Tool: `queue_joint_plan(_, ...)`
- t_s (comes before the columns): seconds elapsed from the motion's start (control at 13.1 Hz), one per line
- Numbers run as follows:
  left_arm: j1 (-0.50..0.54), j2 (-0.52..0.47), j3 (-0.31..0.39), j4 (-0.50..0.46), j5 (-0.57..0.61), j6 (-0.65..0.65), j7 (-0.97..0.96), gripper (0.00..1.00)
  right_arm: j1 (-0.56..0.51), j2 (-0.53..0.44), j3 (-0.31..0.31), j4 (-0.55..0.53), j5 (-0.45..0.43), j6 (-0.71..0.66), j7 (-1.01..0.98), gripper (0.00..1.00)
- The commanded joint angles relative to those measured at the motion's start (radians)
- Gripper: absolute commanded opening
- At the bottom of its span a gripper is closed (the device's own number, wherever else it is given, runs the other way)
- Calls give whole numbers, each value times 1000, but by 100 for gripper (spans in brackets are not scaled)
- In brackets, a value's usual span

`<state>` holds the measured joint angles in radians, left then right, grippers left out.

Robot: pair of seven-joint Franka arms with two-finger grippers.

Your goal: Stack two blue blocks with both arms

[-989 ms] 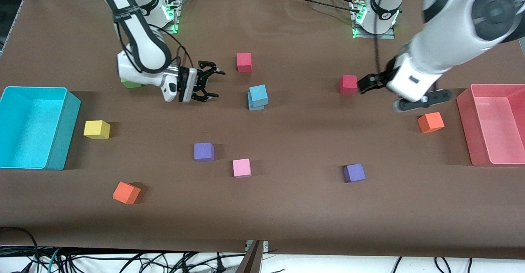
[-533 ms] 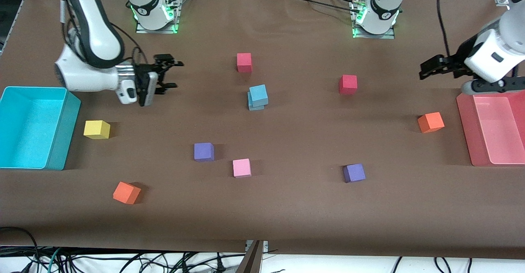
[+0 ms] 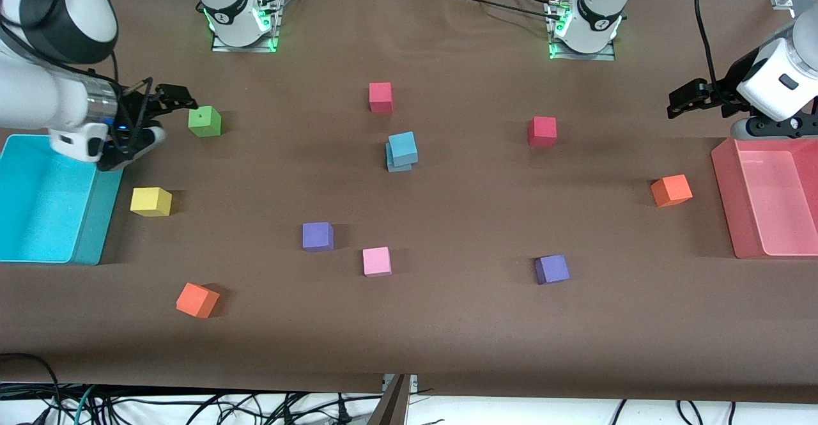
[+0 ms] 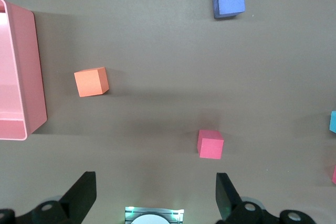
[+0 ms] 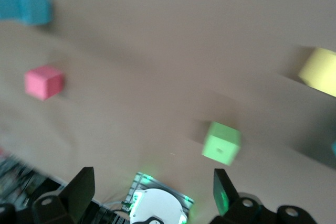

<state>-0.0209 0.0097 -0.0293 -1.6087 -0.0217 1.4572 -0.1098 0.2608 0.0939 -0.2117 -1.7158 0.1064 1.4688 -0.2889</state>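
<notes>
the turquoise bin (image 3: 96,220) and the pink bin (image 3: 725,176) stand at the two ends of the table (image 3: 447,323). the right gripper (image 3: 167,109), fingers apart and empty, hangs over the table beside the green cube (image 3: 204,121). the left gripper (image 3: 682,101), also spread and empty, hangs near the pink bin. the two blue blocks (image 3: 401,151) sit stacked at the table's middle, the upper one a little twisted.
</notes>
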Motion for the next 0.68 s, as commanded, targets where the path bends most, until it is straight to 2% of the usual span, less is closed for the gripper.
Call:
queue_joint_plan(0.0, 4, -30, -6, -33, 22, 5, 24, 100, -52, 9, 127, 131, -153, -36, 253, 100)
queue_joint_plan(0.08, 4, -31, -6, -37, 22, 5, 24, 100, -104, 7, 205, 196, -187, -45, 279, 100)
queue_joint_plan(0.15, 4, -31, -8, -37, 22, 3, 22, 100, -159, 0, 219, 244, -156, -77, 287, 100)
queue_joint_plan(0.23, 4, -34, -8, -37, 22, 3, 22, 100, -181, -29, 216, 258, -121, -76, 287, 100)
queue_joint_plan(0.46, 4, -42, -9, -39, 22, 6, 24, 100, -195, -78, 215, 242, -122, -74, 298, 100)
queue_joint_plan(0.61, 2, -48, -11, -39, 22, 6, 24, 100, -216, -123, 209, 144, -113, 8, 290, 100)
